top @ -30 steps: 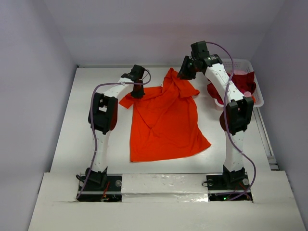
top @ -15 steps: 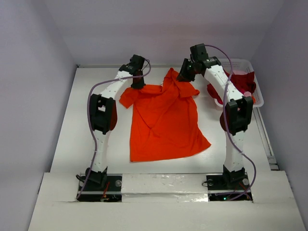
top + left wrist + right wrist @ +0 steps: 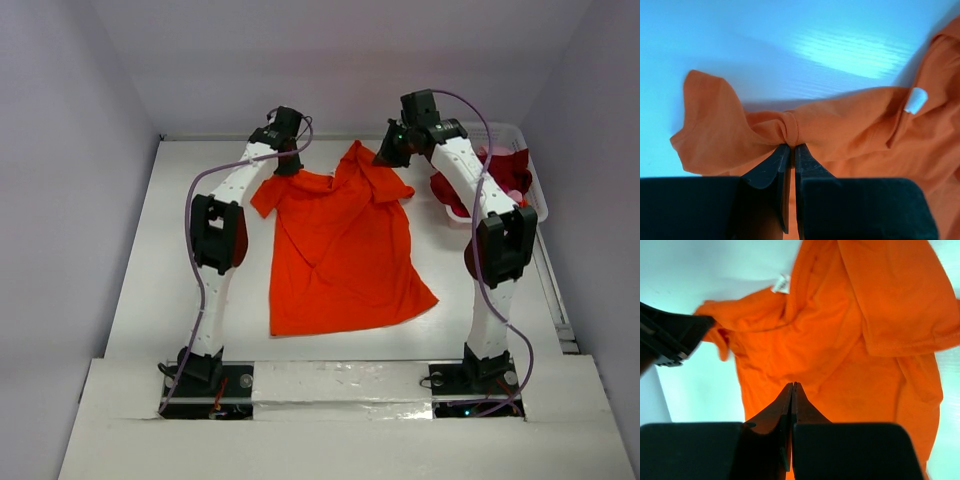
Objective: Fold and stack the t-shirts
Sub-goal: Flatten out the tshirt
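An orange-red t-shirt (image 3: 345, 260) lies flat on the table (image 3: 180, 270), grippers at its far shoulders.
The left gripper (image 3: 790, 146) clamps bunched sleeve cloth; the right gripper (image 3: 791, 386) is closed and empty above the shirt; a crimson t-shirt (image 3: 505, 165) lies in the far-right basket (image 3: 537, 190).

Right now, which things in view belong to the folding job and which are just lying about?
Job: orange t-shirt; dark red t-shirt.
Just there: white basket holding the dark red one; table.
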Action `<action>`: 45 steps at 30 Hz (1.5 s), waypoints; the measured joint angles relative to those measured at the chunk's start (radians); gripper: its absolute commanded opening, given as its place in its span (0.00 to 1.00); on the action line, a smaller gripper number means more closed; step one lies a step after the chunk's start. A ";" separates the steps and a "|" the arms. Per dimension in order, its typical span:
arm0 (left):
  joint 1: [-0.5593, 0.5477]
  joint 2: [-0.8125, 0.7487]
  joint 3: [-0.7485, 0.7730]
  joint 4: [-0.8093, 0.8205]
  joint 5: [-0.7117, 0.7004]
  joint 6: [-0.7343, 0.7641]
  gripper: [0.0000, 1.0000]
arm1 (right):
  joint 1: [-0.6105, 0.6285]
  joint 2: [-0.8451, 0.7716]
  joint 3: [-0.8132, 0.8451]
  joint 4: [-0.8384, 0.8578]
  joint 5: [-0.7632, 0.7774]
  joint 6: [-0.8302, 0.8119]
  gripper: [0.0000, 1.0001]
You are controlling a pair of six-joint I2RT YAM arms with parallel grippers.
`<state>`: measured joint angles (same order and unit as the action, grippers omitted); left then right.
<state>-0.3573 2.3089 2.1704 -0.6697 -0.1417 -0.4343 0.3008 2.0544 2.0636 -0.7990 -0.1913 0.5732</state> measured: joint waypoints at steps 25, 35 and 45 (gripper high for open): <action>0.039 0.042 -0.003 -0.008 -0.097 -0.107 0.00 | 0.007 -0.078 -0.190 0.071 -0.010 0.004 0.00; 0.051 0.069 -0.003 -0.004 -0.085 -0.126 0.00 | 0.078 -0.108 -0.522 0.152 -0.011 0.037 0.00; 0.052 0.071 -0.002 -0.004 -0.073 -0.127 0.00 | 0.159 -0.144 -0.725 0.191 -0.019 0.049 0.00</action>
<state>-0.3050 2.3798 2.1681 -0.6739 -0.2150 -0.5610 0.4603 1.9106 1.3388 -0.6079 -0.2104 0.6220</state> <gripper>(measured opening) 0.014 0.010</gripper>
